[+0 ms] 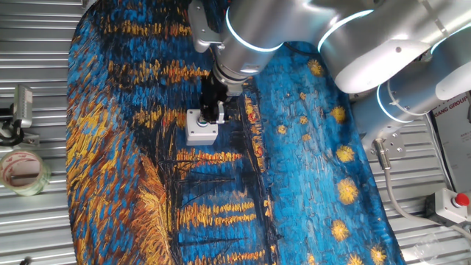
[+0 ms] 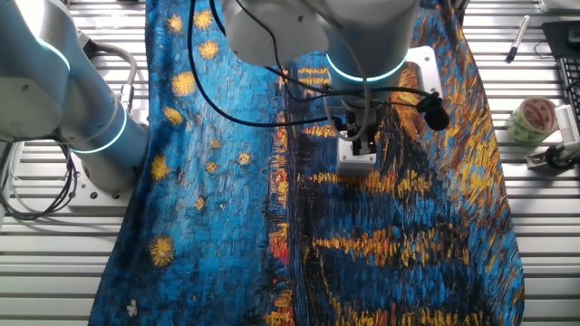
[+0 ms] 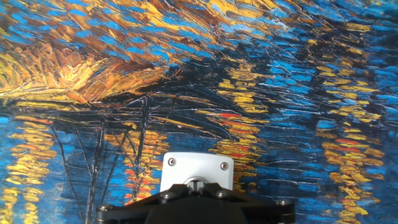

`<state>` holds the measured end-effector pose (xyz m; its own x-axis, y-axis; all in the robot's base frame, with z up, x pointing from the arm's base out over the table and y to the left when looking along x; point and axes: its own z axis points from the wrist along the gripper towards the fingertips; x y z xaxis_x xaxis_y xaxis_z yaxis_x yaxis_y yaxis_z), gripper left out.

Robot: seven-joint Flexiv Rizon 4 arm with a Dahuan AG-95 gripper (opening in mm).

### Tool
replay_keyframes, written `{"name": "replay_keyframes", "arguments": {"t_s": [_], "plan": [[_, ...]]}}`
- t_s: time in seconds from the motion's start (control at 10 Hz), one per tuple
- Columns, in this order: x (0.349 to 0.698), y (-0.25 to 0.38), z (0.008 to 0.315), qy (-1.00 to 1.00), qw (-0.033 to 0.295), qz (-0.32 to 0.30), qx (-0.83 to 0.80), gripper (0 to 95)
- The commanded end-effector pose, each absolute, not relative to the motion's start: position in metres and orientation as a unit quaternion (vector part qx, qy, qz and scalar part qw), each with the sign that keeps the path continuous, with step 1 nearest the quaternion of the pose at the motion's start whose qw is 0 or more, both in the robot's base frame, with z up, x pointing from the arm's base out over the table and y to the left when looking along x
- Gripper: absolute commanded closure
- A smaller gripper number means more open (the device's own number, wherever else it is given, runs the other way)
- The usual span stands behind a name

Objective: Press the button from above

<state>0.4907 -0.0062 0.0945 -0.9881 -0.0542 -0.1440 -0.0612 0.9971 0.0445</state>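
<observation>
A small white square box (image 1: 200,132) stands on the painted cloth; it also shows in the other fixed view (image 2: 356,161) and at the bottom of the hand view (image 3: 197,167). My gripper (image 1: 214,118) is straight above the box, its tips down at the box's top (image 2: 361,146). In the hand view the gripper (image 3: 196,185) has its two fingertips touching each other, right over the button. Only a bit of the button's round rim (image 3: 196,181) shows behind them; its green top is hidden.
The blue and orange painted cloth (image 1: 147,184) covers the slatted metal table. A roll of tape (image 1: 23,171) lies off the cloth's edge and also shows in the other fixed view (image 2: 533,119). A red button on a grey box (image 1: 455,202) sits by the arm's base. A pen (image 2: 517,38) lies nearby.
</observation>
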Motion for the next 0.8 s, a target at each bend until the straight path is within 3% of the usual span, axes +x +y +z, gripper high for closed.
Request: {"name": "replay_keyframes", "arguments": {"t_s": [0.1, 0.8], "plan": [[0.490, -0.006, 0.095, 0.997, 0.070, 0.026, -0.028, 95.0], [0.490, -0.005, 0.110, 0.998, 0.057, 0.029, -0.026, 95.0]]}}
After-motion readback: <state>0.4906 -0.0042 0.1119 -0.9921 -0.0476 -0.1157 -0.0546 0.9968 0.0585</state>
